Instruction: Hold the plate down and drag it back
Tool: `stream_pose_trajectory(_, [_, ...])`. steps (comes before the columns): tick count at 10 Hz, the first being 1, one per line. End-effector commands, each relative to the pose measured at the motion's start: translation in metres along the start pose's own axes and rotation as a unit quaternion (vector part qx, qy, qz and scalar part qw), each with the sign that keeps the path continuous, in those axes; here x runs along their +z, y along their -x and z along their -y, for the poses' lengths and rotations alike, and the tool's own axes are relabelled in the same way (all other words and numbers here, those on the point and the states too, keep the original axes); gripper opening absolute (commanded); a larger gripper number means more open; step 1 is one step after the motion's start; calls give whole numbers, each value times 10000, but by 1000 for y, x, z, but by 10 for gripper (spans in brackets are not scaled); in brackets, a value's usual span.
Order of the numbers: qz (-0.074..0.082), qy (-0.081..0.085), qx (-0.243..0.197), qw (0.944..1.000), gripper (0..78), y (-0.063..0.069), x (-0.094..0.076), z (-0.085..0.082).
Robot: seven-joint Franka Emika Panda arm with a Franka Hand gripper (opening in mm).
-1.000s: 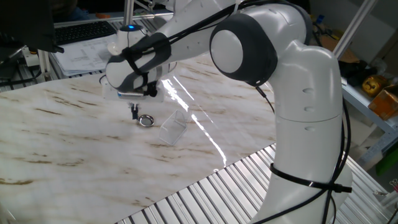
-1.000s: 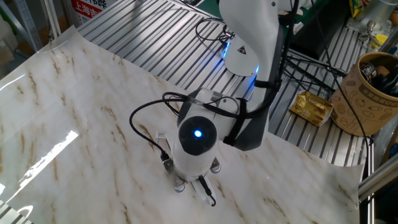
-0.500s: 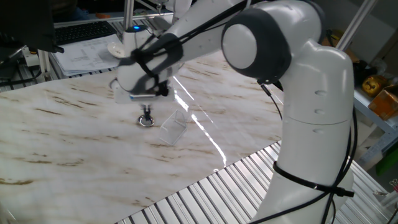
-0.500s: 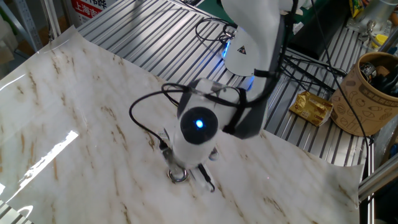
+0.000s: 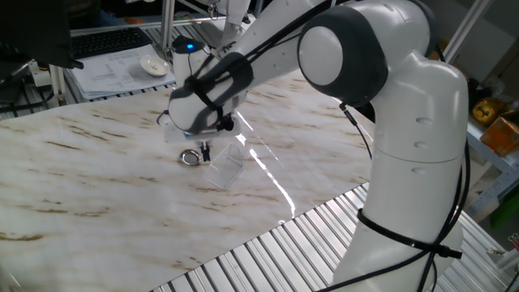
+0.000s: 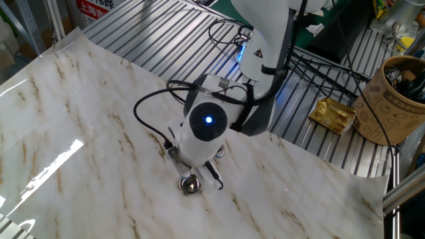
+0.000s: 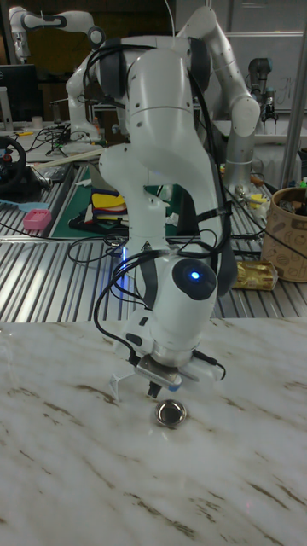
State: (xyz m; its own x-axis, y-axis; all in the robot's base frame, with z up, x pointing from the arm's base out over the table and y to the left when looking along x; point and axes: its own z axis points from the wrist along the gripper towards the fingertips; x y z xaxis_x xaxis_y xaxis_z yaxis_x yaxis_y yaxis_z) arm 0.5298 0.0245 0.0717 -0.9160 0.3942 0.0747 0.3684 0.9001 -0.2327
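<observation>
The plate (image 5: pixel 190 158) is a tiny silvery disc with a raised rim, lying flat on the marble tabletop (image 5: pixel 97 186). It also shows as the plate (image 6: pixel 190 185) and the plate (image 7: pixel 170 413). My gripper (image 5: pixel 204 151) hangs low just beside its rim, on the side toward the robot base, and its fingers look pressed together into one dark tip. In the tall fixed view the gripper (image 7: pixel 154 390) sits just behind and left of the disc. I cannot tell whether the tip touches the rim. Nothing is held.
A clear rectangular plastic piece (image 5: pixel 227 168) lies right beside the plate and the gripper. A white shallow dish (image 5: pixel 152 65) sits at the far table edge near papers. A metal grille (image 5: pixel 268 251) borders the marble. A brown paper cup (image 6: pixel 395 99) stands off the table.
The gripper swept from the plate's left side, over the plate, to its other side by the clear plastic piece. The plate has stayed in nearly the same spot.
</observation>
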Motion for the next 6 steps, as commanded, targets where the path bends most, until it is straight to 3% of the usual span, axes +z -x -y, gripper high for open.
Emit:
stream_pose_trajectory(1, [79,13,4,10000,0,1,3,0])
stream_pose_trajectory(6, [252,223,92,9994,0,3,6,-3])
